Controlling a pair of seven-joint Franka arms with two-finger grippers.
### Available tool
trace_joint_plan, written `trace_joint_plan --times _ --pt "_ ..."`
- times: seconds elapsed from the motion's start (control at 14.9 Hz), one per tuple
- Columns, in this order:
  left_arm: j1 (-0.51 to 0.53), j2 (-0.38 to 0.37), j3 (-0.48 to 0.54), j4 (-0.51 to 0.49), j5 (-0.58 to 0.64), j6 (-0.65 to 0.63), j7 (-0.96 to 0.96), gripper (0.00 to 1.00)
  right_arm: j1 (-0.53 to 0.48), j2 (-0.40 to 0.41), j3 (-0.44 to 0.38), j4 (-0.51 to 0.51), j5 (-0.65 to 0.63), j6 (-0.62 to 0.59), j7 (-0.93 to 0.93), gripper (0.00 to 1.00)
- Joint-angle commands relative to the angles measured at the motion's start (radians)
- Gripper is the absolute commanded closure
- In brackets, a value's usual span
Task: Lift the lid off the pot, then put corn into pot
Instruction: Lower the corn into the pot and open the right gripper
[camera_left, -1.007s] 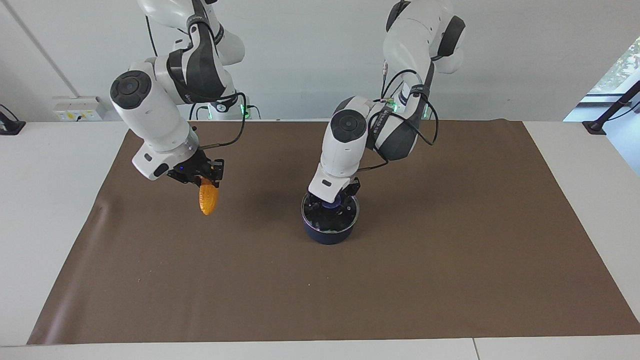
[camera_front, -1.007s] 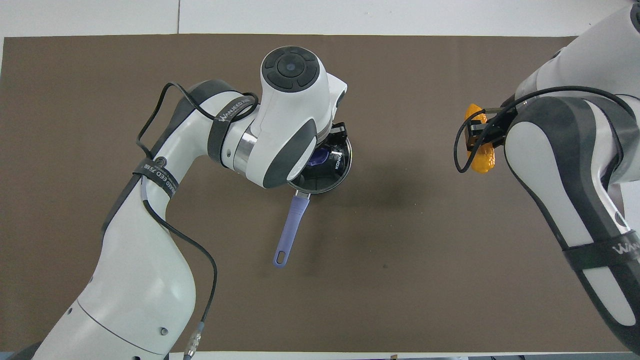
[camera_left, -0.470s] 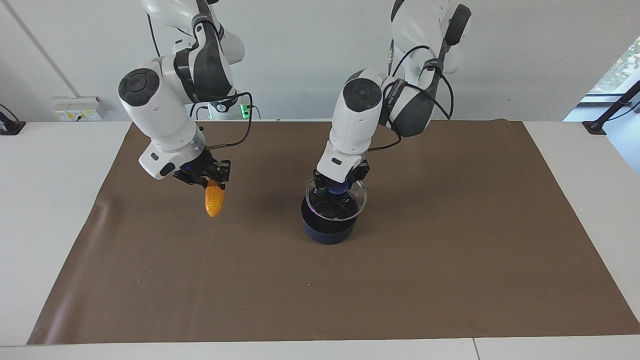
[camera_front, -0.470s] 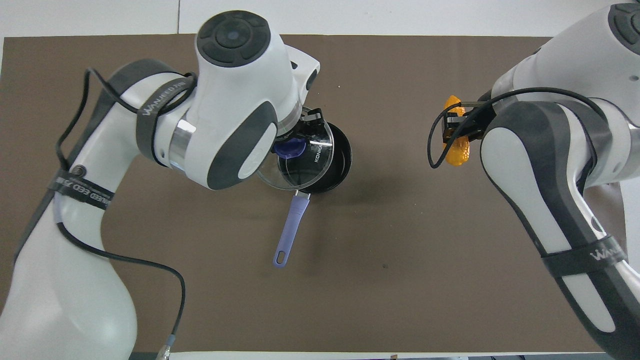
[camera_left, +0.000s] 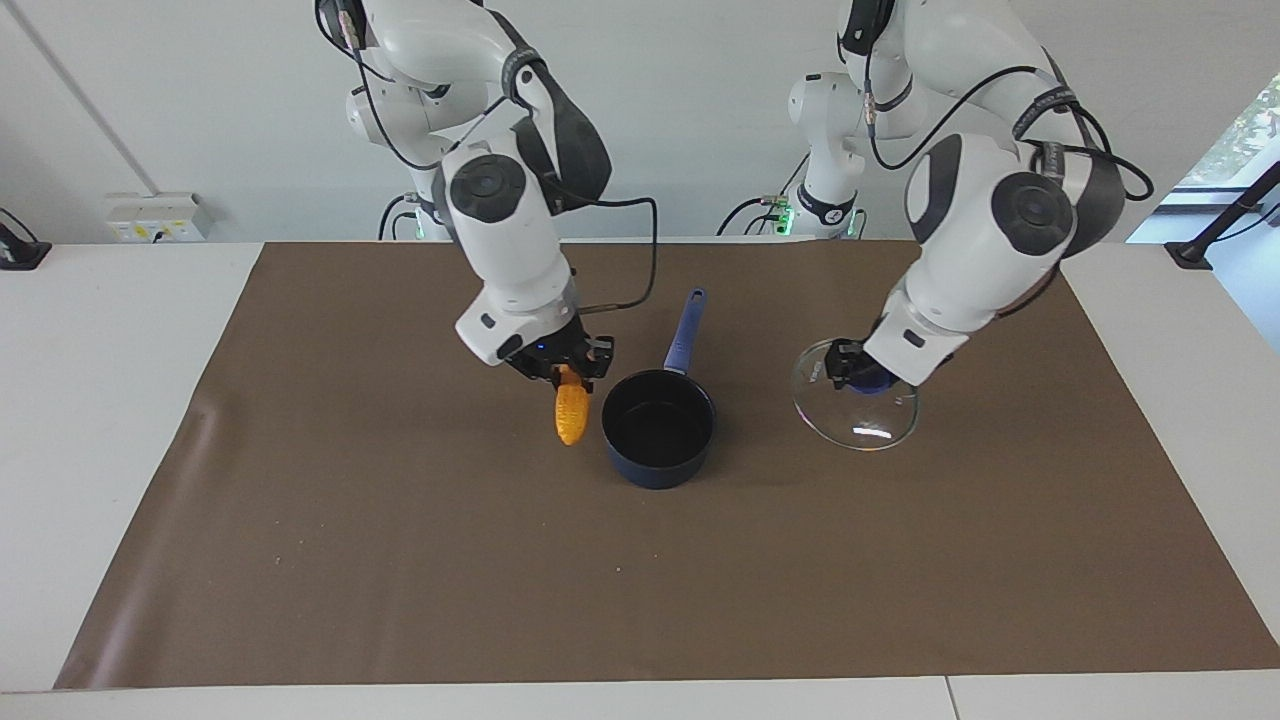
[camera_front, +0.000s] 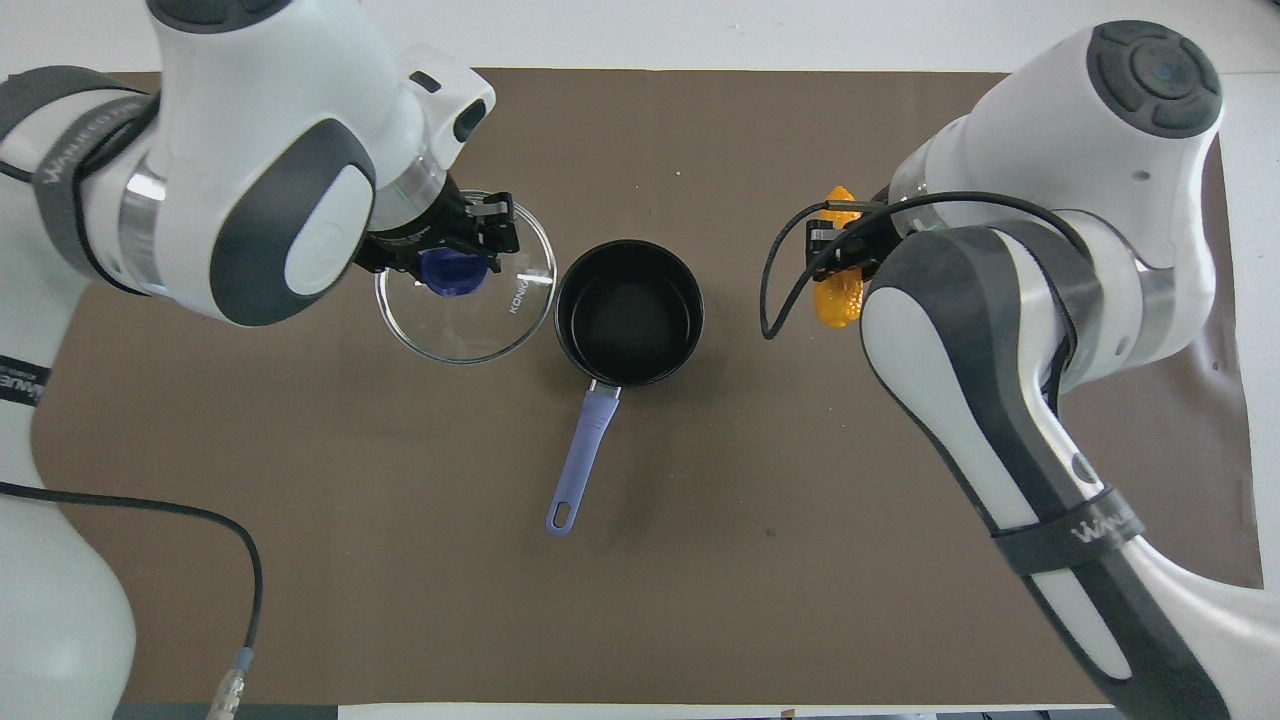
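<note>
Since half second ago: left end effector (camera_left: 862, 372) carried glass lid (camera_left: 856, 408) off saucepan (camera_left: 658, 427), out toward left arm's end of desk (camera_left: 120, 400); clamped on blue knob (camera_front: 450, 272), lid tilted, well above brown mat (camera_left: 400, 560). Right end effector (camera_left: 565, 368) came in beside saucepan, clamped on ear of corn (camera_left: 570, 412) held roughly level. Saucepan open, empty, mid-mat; lid step looks done, corn drop next. Lid rim clear of mat. Overhead, right arm hides much of corn.
</note>
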Motion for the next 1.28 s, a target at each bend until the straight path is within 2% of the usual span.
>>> trace_joint_plan --times 0.0,0.13,0.2,0.47,0.54,0.6,0.67,0.74,0.87,1.01,1.21 --pt "0.103 -0.136 -0.007 -0.259 -0.004 0.167 0.155 1.0 0.058 0.074 -0.002 0.046 0.006 0.069 0.054 1.0" --pt "0.141 -0.204 -0.001 -0.448 -0.004 0.355 0.208 1.0 0.087 0.081 -0.002 0.026 0.006 0.079 0.069 0.98" --pt "0.163 -0.221 -0.003 -0.506 -0.003 0.417 0.223 1.0 0.09 0.081 -0.002 0.02 0.006 0.079 0.069 0.97" --pt "0.203 -0.215 -0.001 -0.576 -0.003 0.499 0.321 1.0 0.099 0.059 0.0 -0.087 0.008 0.184 0.069 0.85" --pt "0.203 -0.21 -0.001 -0.579 0.002 0.508 0.326 1.0 0.104 0.051 -0.002 -0.109 0.008 0.203 0.069 0.78" --pt "0.203 -0.204 -0.001 -0.594 0.031 0.528 0.326 1.0 0.11 0.049 -0.002 -0.117 0.008 0.202 0.071 0.51" --pt "0.201 -0.202 -0.001 -0.625 0.043 0.557 0.328 1.0 0.115 0.048 -0.002 -0.115 0.008 0.191 0.08 0.18" --pt "0.203 -0.201 -0.003 -0.636 0.061 0.572 0.328 1.0 0.116 0.046 -0.002 -0.111 0.006 0.188 0.086 0.0" --pt "0.201 -0.184 -0.001 -0.639 0.066 0.575 0.326 1.0 0.115 0.046 -0.008 -0.075 -0.001 0.15 0.086 0.0" --pt "0.203 -0.184 -0.001 -0.65 0.065 0.575 0.305 1.0 0.084 0.036 -0.023 -0.042 -0.09 0.091 0.068 0.0" --pt "0.206 -0.184 -0.001 -0.656 0.065 0.575 0.23 1.0 -0.047 -0.093 -0.033 -0.043 -0.146 -0.023 0.007 0.0"
